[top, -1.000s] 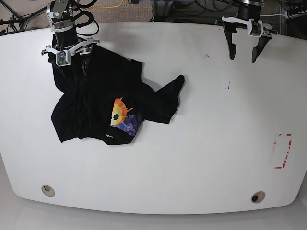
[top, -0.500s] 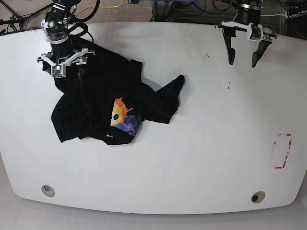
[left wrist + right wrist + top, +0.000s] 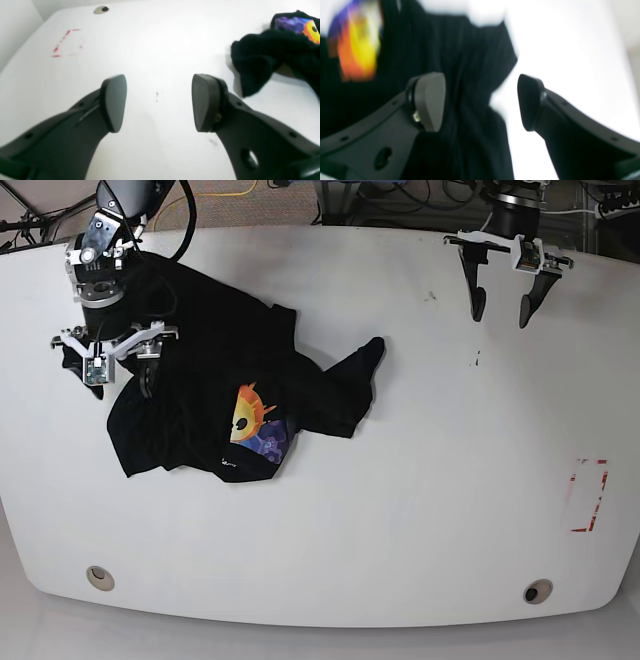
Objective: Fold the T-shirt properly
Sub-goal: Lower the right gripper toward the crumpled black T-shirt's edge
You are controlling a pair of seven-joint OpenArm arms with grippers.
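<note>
Where the white counter (image 3: 400, 510) carries red tape marks (image 3: 588, 495) and cables crowd behind, lies crumpled black T-shirt (image 3: 215, 395) far left; spread wide, both left claw (image 3: 497, 305) and right claw (image 3: 107, 378), holding nothing.

The T-shirt (image 3: 200, 380), black and crumpled, lies bunched on the far-left part of the desk (image 3: 420, 480), one sleeve flung out toward the middle, its orange-yellow and purple-blue print facing up near the front edge.

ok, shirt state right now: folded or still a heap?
Not folded. The T-shirt lies crumpled on the table, one sleeve sticking out, its print half buried in creases.
</note>
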